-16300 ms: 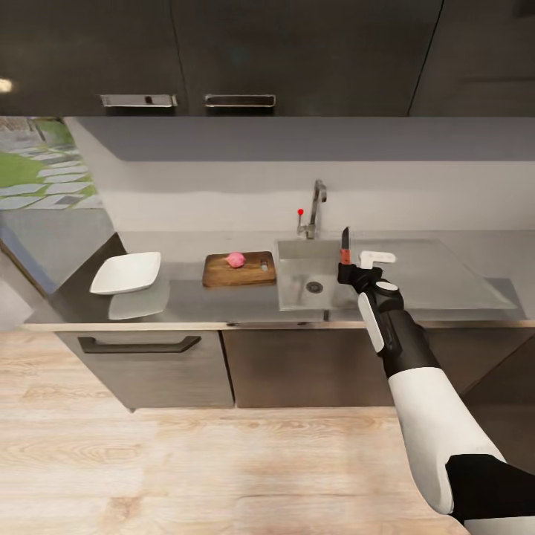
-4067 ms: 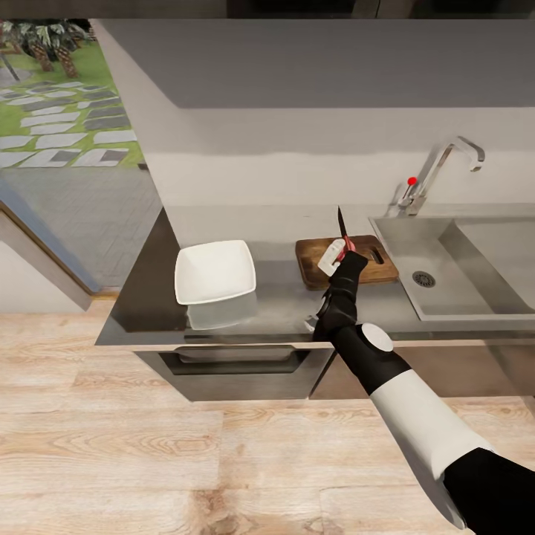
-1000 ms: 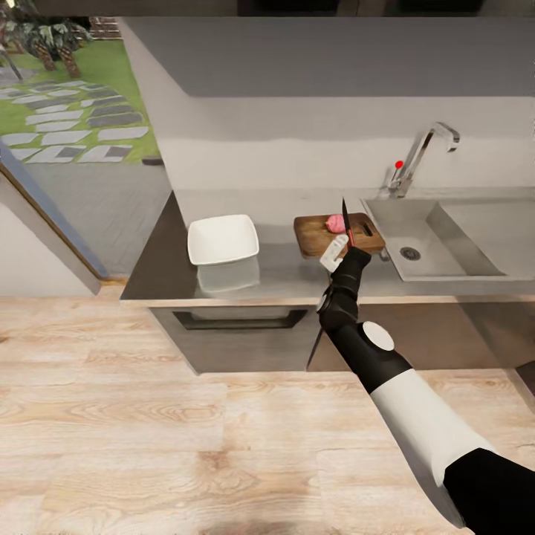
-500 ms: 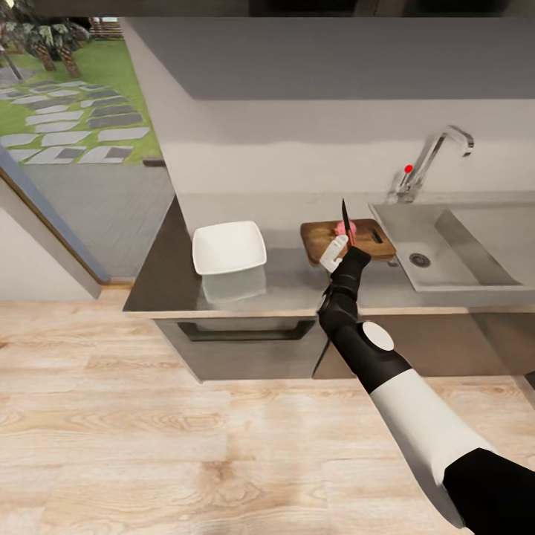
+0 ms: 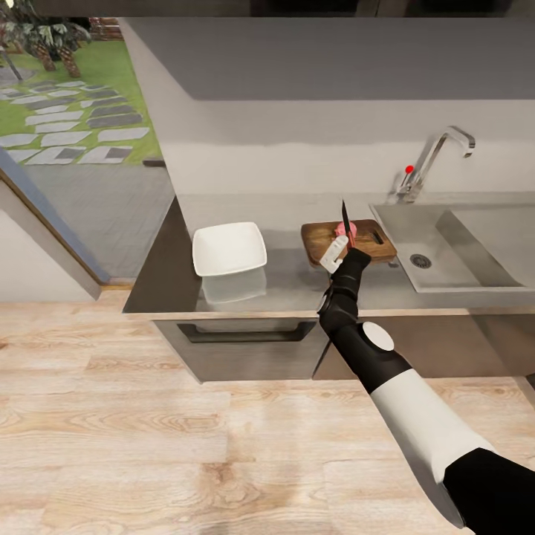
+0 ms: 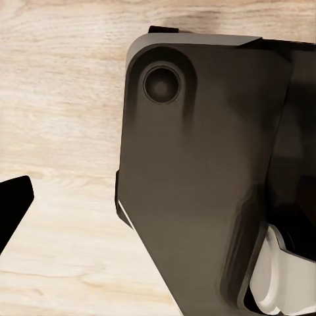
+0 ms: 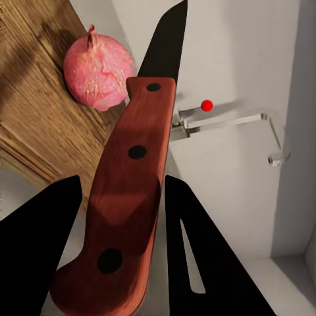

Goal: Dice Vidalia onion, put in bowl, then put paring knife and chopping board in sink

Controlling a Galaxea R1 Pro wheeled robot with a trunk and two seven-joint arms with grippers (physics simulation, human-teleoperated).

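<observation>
Between the right jaws, paring knife above onion.

Plenty of open countertop between the bowl and the chopping board, so a gripper could slide through there without bumping anything. Over the board it's tighter: the right gripper holds the paring knife blade-up right in front of the Vidalia onion, and the arm itself blocks the near side of the board. Past the board the sink basin is open, but the faucet and its red-knobbed lever stand tall at the back wall just behind the corner.
</observation>
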